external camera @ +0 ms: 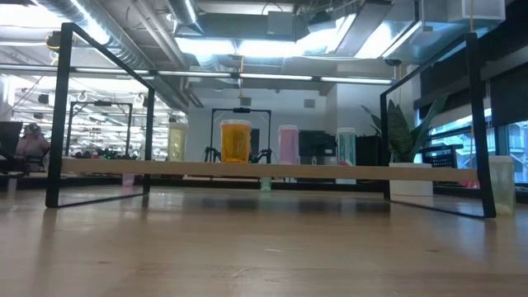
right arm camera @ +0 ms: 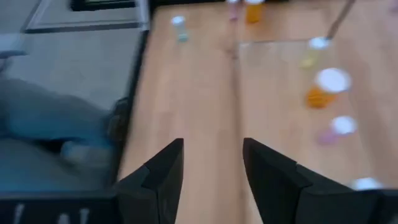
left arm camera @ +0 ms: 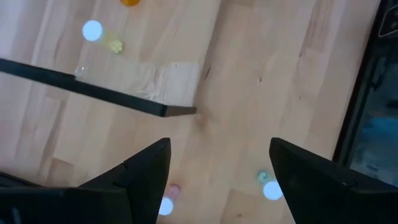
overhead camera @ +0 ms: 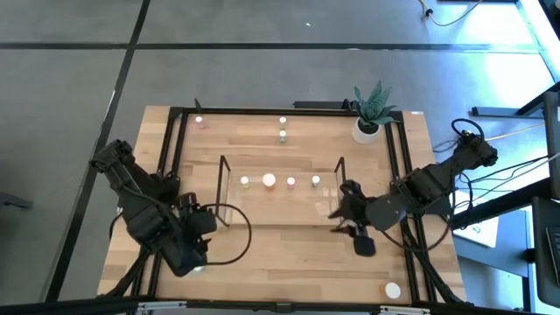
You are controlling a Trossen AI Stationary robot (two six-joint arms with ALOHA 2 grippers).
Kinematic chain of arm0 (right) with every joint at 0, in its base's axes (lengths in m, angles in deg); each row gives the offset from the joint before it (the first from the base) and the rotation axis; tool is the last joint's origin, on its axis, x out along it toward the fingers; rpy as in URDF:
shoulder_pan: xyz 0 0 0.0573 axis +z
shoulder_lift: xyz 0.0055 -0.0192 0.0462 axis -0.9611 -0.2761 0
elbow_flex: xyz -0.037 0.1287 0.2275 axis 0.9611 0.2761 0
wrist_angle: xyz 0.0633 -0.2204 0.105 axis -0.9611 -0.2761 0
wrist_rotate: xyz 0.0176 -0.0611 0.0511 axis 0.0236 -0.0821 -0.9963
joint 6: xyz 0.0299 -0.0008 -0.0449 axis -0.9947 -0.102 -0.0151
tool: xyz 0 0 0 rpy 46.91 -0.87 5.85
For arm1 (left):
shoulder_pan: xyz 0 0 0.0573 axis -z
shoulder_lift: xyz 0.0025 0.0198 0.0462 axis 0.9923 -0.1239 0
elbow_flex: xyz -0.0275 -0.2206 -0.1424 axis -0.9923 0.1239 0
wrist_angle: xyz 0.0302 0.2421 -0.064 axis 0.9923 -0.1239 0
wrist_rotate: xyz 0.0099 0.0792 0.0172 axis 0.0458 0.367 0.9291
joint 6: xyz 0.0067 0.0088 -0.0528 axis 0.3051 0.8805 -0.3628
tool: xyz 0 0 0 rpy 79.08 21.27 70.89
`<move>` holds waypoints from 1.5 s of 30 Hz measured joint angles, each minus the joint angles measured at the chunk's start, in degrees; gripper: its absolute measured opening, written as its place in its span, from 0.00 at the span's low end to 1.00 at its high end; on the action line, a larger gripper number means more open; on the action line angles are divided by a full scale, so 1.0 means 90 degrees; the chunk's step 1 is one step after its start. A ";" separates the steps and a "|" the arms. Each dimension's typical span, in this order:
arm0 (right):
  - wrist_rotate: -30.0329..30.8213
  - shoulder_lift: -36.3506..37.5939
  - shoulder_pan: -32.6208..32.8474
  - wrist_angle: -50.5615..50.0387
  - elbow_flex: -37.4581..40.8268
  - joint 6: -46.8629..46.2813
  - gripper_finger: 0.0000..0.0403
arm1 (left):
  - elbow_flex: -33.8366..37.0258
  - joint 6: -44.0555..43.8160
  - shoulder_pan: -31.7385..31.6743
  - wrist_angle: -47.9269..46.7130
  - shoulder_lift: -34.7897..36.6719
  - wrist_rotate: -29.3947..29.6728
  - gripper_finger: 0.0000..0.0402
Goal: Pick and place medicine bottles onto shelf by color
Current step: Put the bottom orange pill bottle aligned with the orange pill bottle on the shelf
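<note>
Shelf (overhead camera: 280,185) sits mid-table, a clear rack w/ thin dark frame edges. Four bottles stand in a row on it, seen from above: yellowish one (overhead camera: 246,182), larger orange one (overhead camera: 269,181), pink one (overhead camera: 291,183), green one (overhead camera: 316,181). Low view shows the same row on the shelf board: yellowish (external camera: 177,142), orange (external camera: 235,142), pink (external camera: 288,144), green (external camera: 346,146).

Other bottles are off the shelf. Two at the far side of table near centre (overhead camera: 283,120) & (overhead camera: 283,135), one pink at far left corner (overhead camera: 200,121), one w/ white cap at near right corner (overhead camera: 393,290).

Left gripper (overhead camera: 203,219) hangs over near-left part of table, just beside shelf's left end; fingers (left arm camera: 146,171) spread wide apart, nothing between them, only bare wood. Left wrist view also shows a pink bottle (left arm camera: 168,202) & a green bottle (left arm camera: 269,186) on the table beyond the fingers.

Right gripper (overhead camera: 343,214) is by shelf's near right corner; fingers (right arm camera: 163,171) stand parted w/ a gap, nothing held. Right wrist view looks along the shelf w/ orange bottle (right arm camera: 323,87) and pink bottle (right arm camera: 336,129) on it.

Potted plant (overhead camera: 371,109) stands at far right corner.
</note>
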 joint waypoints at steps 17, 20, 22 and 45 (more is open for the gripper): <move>-0.0103 -0.0234 0.0814 -0.3456 -0.0235 -0.1786 0.33 | 0.0000 -0.1259 0.0613 0.0026 0.0000 0.0416 0.67; -0.0111 -0.0316 0.0814 -0.3429 -0.0230 -0.1686 0.33 | 0.0000 -0.1263 0.0650 0.0032 0.0000 0.0417 0.67; -0.0103 -0.0344 0.0810 -0.3427 -0.0230 -0.1681 0.33 | 0.0000 -0.1261 0.0650 0.0032 0.0000 0.0417 0.67; -0.1298 -0.0379 0.0792 -0.3474 -0.0227 -0.1842 0.60 | 0.0005 -0.1240 0.0647 0.0056 -0.0002 0.0520 0.67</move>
